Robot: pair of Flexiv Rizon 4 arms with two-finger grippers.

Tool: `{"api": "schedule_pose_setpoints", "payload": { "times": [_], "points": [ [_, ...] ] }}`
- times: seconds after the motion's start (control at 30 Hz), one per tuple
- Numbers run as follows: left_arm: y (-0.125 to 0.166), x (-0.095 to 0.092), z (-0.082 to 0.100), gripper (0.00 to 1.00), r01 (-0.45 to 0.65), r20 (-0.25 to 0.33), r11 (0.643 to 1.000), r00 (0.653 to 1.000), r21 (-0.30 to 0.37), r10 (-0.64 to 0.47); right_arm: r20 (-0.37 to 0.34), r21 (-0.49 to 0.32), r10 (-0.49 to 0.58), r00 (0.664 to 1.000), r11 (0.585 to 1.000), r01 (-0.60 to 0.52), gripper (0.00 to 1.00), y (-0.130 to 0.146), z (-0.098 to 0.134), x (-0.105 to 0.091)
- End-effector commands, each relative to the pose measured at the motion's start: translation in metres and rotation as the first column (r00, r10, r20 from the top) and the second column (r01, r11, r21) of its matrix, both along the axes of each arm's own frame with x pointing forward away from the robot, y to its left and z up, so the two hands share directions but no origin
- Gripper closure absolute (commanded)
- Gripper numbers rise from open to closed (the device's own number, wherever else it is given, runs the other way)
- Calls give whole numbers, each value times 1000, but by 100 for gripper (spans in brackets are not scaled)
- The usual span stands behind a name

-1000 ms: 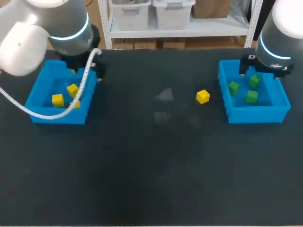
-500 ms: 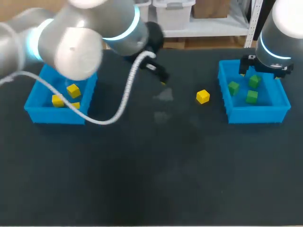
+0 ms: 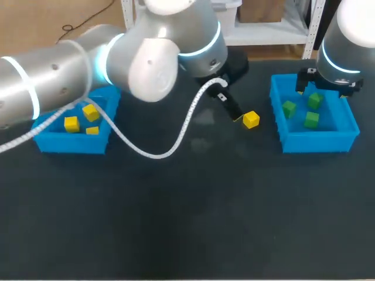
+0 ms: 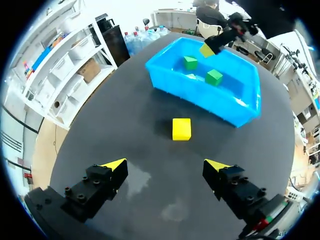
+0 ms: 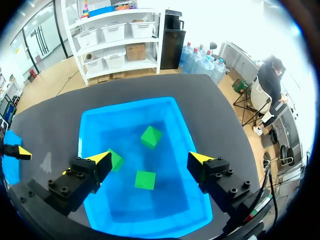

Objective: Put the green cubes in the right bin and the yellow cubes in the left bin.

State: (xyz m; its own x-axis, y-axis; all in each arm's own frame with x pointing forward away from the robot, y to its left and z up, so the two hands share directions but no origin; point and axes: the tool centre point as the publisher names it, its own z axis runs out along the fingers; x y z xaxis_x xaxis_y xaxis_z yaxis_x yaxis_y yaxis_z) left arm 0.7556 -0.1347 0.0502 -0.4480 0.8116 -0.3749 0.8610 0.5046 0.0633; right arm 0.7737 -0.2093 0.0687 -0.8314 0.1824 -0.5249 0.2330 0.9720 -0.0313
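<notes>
A lone yellow cube lies on the black table, left of the right bin. My left arm reaches across from the left. Its gripper hovers open just short of that yellow cube, which sits ahead of the gap between the fingers. My right gripper hangs open over the right bin, with three green cubes below it. The left bin holds three yellow cubes.
The left arm's white cable loops down over the table between the bins. Open black tabletop fills the near half. The right bin's blue wall stands just beyond the loose cube.
My left arm has swung from above the left bin across the table to the loose yellow cube. The right arm has stayed still over its bin.
</notes>
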Motion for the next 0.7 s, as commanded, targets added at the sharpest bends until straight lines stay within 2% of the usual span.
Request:
{"api": "schedule_pose_setpoints", "payload": {
  "times": [0.03,0.3,0.7],
  "points": [
    [-25,12,-6,0,2,-33,1000,999,31,-1,9,0,-1,1000,1000,1,0,-1,-1,-3],
    [-51,7,-18,0,33,-57,999,998,31,-32,9,0,-1,1000,1000,1,0,-1,-1,-3],
    [-58,5,-36,0,33,-80,997,996,64,-28,9,0,-1,1000,1000,1,0,-1,-1,-3]
  ]
}}
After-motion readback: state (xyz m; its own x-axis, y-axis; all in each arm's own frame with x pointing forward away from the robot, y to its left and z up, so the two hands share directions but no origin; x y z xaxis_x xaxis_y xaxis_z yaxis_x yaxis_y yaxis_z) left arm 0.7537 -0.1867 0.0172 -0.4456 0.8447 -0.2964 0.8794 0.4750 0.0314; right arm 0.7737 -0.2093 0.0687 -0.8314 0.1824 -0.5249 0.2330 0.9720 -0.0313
